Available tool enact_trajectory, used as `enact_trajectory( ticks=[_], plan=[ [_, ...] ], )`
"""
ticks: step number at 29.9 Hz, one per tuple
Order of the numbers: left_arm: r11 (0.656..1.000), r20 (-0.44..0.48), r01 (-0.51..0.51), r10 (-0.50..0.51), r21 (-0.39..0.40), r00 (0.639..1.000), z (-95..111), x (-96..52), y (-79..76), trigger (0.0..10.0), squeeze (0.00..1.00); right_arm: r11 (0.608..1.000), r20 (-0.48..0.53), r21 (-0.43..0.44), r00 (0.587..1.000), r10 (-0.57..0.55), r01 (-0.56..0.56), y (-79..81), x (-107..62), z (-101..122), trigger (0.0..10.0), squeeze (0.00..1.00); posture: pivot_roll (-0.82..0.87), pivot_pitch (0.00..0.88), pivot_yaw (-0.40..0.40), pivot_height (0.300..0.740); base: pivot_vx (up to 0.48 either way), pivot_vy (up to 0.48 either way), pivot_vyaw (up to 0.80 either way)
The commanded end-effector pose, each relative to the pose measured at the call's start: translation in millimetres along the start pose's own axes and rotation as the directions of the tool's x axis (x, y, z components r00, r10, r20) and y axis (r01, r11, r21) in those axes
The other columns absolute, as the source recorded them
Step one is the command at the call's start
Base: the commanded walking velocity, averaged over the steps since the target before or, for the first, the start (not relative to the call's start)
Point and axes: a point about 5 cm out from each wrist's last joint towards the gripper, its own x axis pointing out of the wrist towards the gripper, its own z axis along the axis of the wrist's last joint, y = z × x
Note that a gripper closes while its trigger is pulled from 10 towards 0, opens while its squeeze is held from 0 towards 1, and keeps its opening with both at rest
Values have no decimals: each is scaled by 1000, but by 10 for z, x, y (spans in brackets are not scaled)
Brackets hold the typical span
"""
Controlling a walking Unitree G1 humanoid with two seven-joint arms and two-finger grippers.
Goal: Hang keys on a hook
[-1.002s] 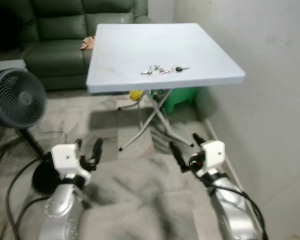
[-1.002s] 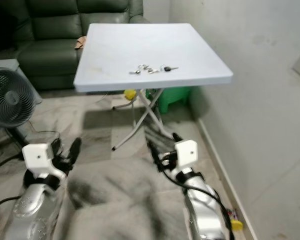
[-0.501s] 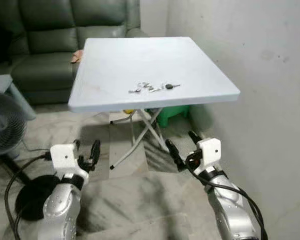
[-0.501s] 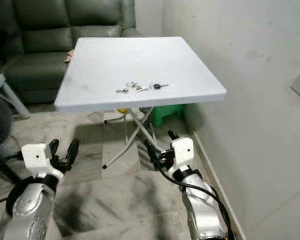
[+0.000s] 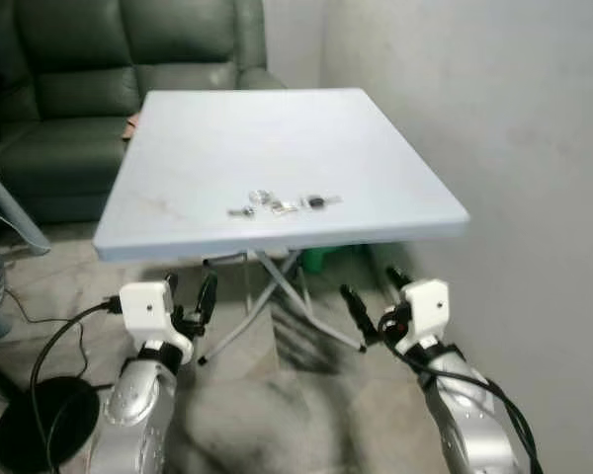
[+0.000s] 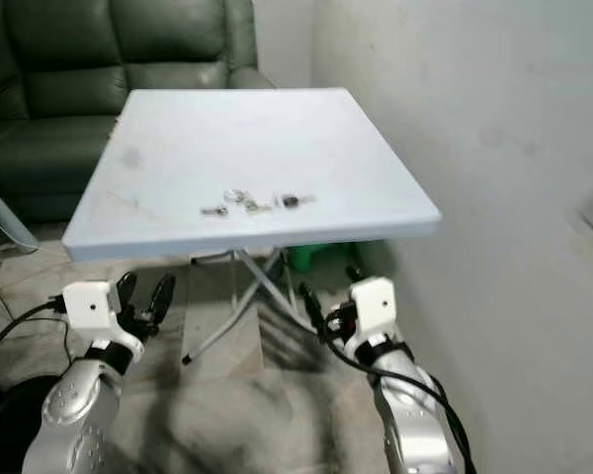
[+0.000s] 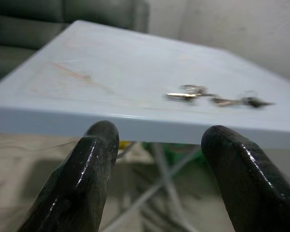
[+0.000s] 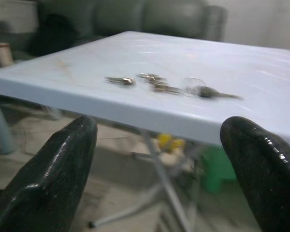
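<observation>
A bunch of keys (image 5: 280,203) lies near the front edge of a pale blue folding table (image 5: 193,148); the keys (image 7: 212,96) also show in the left wrist view and the keys (image 8: 169,87) in the right wrist view. My left gripper (image 5: 192,296) is open, held in front of the table's front left edge. My right gripper (image 5: 373,292) is open too, in front of the table's front right edge. Both sit a little above the level of the tabletop with nothing between their fingers.
A dark green sofa (image 5: 99,89) stands behind the table. A white wall (image 5: 514,118) runs close along the right. Crossed table legs (image 5: 277,296) and a green object (image 5: 326,259) are underneath. A black fan base (image 5: 30,430) and cable lie on the floor at left.
The whole view has shifted: the table now looks nearer and larger and the fan has slid out to the left. Both grippers stay open and sit closer to the table's front edge.
</observation>
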Motion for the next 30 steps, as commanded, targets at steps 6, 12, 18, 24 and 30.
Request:
enact_trajectory(
  ticks=[6,12,18,24,30],
  plan=[
    [1000,5,14,-14,2,1000,22,24,-48,10000,0,1000,21,2,1000,-7,7,-55,-18,47,10000,0,-110,0,-2,740,442,0,665],
    [1000,6,14,-14,1,1000,23,23,-45,10000,0,1000,23,16,1000,-11,10,-54,-13,50,10000,0,-108,0,-2,740,442,0,0],
    [1000,4,13,-13,3,1000,17,18,-51,10000,0,1000,21,15,1000,2,-2,-46,-14,46,10000,0,-107,0,-2,740,443,0,0],
    [1000,2,6,-6,12,1000,9,26,-58,10000,0,1000,21,16,1000,8,-8,-39,-8,46,10000,0,-109,0,-3,740,343,0,0],
    [1000,4,14,-14,15,1000,-6,20,-98,10000,0,1000,15,11,1000,16,-16,-32,-19,41,10000,0,-111,0,-5,740,0,0,0]
  ],
)
